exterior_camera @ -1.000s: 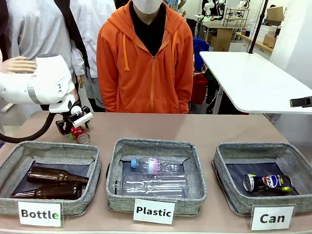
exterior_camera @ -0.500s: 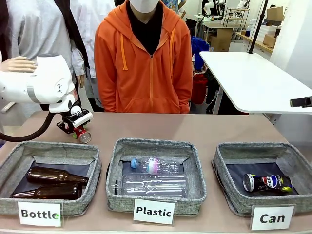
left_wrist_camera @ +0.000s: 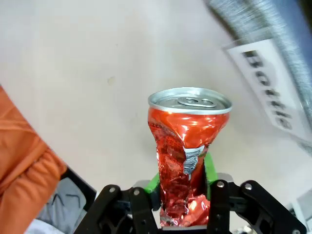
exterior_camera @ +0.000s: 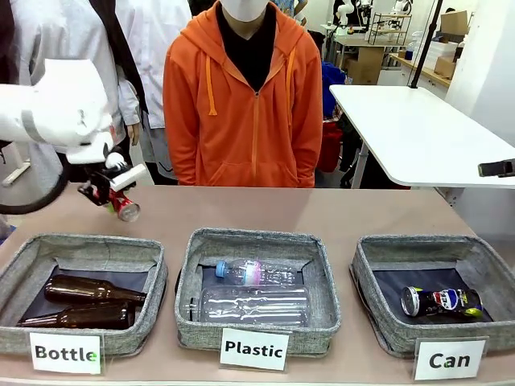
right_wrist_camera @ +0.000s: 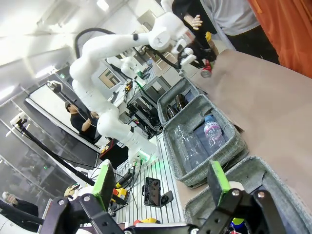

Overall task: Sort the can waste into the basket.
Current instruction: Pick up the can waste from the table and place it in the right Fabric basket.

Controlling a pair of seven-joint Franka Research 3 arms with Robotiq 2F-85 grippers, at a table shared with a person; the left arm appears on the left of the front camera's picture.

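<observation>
Crushed red can (left_wrist_camera: 187,161), silver top, is clamped in left tool (left_wrist_camera: 181,183) above desk (exterior_camera: 322,213). Pepsi can (exterior_camera: 441,301) lies in Can basket (exterior_camera: 378,322). Two cans counted. Right tool (right_wrist_camera: 161,183) is spread wide.

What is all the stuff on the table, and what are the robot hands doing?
Red can: one, crushed, red with silver top, held above the table's far left.
Pepsi can: one, dark blue, lying in the Can basket.
Brown bottles: two, lying in the Bottle basket.
Clear plastic bottles: two, lying in the Plastic basket.
Signs: three, white, one before each basket.
Person: one, orange hoodie, standing at the far side.
Left gripper: shut on the red can.
Right gripper: open, holding nothing.
</observation>
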